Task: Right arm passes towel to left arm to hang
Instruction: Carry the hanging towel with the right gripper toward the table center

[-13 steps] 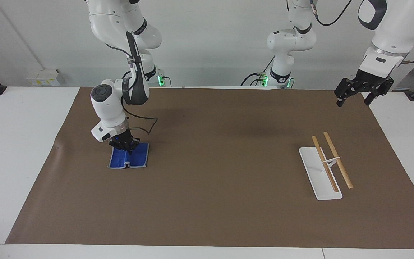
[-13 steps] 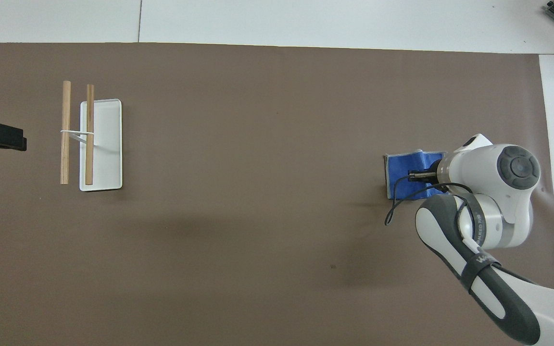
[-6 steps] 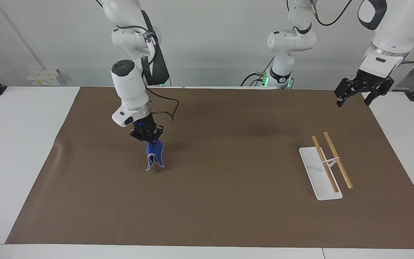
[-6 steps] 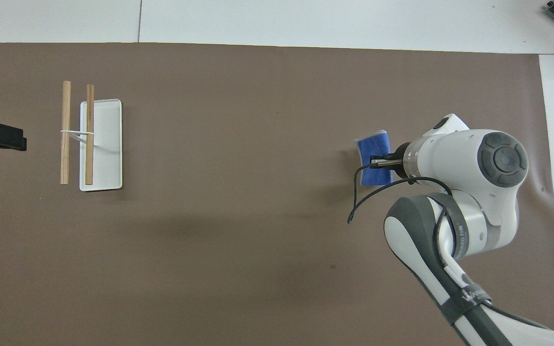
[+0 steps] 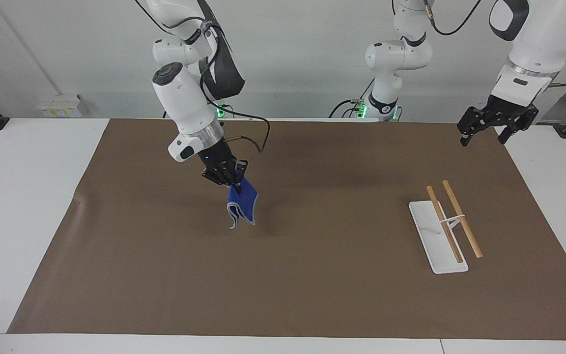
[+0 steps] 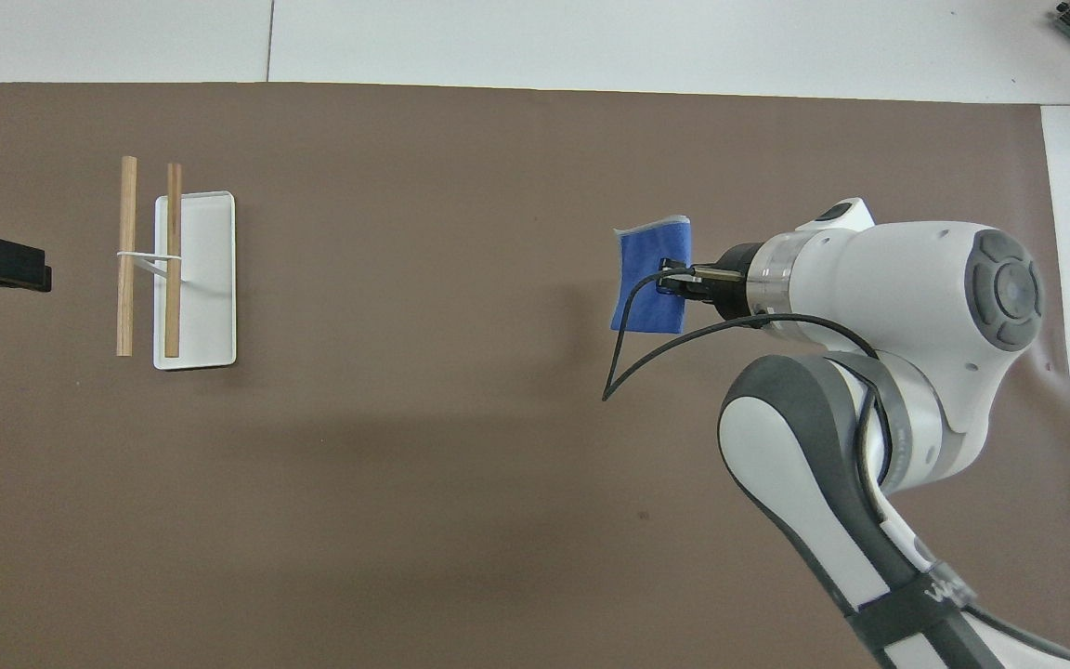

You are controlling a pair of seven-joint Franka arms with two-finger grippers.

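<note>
My right gripper (image 5: 234, 185) is shut on the royal-blue towel (image 5: 243, 205) and holds it in the air over the brown mat, toward the right arm's end. The towel hangs folded below the fingers, clear of the mat; it also shows in the overhead view (image 6: 648, 284) at the gripper's tip (image 6: 674, 281). My left gripper (image 5: 488, 132) is open and empty, raised over the mat's edge at the left arm's end, and waits; its tip shows in the overhead view (image 6: 6, 264). The rack of two wooden rods (image 5: 452, 220) on a white base (image 5: 433, 246) stands below it.
A brown mat (image 5: 312, 295) covers most of the white table (image 5: 17, 221). The rack also shows in the overhead view (image 6: 150, 255) with its white base (image 6: 210, 279). A black cable (image 6: 646, 358) loops from the right wrist.
My right gripper has lifted the towel off the mat and carried it toward the table's middle. The towel went from lying flat to hanging folded. The left arm has not moved.
</note>
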